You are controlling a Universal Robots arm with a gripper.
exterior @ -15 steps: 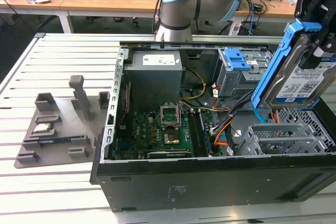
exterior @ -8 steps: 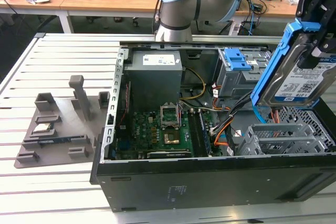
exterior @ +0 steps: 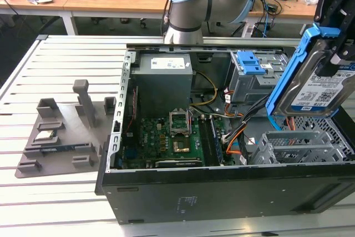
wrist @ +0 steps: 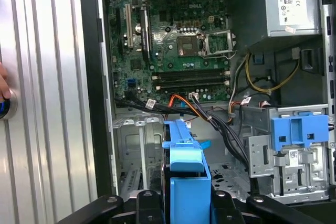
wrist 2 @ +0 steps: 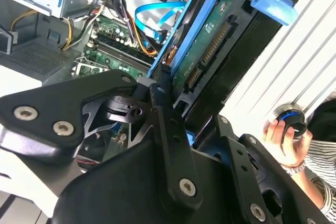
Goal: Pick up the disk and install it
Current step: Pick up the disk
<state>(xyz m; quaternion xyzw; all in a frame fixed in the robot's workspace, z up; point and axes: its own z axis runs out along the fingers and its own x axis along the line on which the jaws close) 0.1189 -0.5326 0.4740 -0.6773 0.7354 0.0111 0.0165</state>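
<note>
On the slatted white worktop sits an open computer case, where the tool, clamped on the tilted disk, hangs above the drive cage; the cables below the tool could likely snag the disk.

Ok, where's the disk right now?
On the exterior view's right, the disk is held tilted in the pincer, above the drive cage of the open computer case.
</note>
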